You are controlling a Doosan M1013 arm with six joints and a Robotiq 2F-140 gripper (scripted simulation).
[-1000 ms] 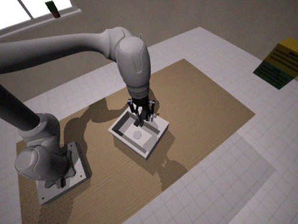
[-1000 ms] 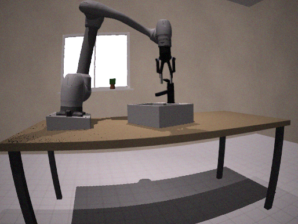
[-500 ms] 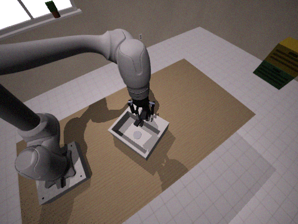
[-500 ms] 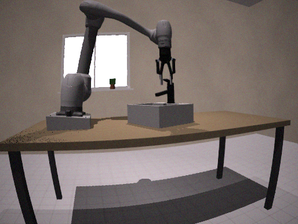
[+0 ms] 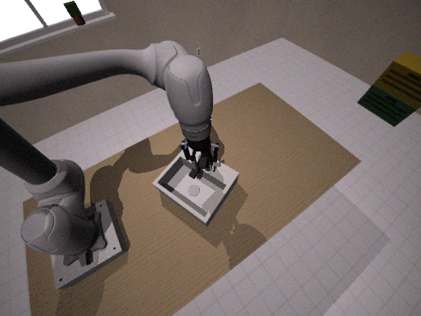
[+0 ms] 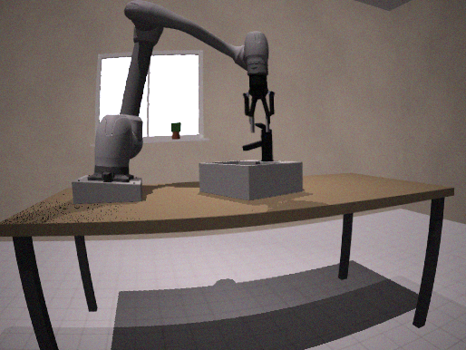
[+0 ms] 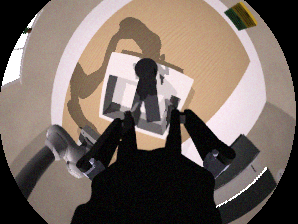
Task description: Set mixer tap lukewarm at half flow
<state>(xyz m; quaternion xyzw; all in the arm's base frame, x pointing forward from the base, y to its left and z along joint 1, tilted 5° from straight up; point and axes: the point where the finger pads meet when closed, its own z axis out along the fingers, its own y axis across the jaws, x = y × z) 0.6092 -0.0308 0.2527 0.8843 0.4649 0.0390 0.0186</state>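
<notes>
A black mixer tap (image 6: 266,146) stands at the back rim of a grey basin (image 6: 250,178) on the wooden table. Its spout (image 6: 251,146) points left in the exterior view, and its short lever (image 6: 260,125) sits on top. My gripper (image 6: 259,125) hangs straight down over the tap, fingers partly apart, with the tips level with the lever on either side of it. I cannot tell whether they touch it. From above, the gripper (image 5: 201,165) covers the tap at the basin (image 5: 196,189). In the wrist view the tap (image 7: 145,78) lies ahead of the fingertips.
My arm's base plate (image 5: 86,246) stands on the table to the left of the basin. A green and yellow box (image 5: 393,88) lies on the floor far to the right. A small potted plant (image 6: 176,131) stands on the window sill.
</notes>
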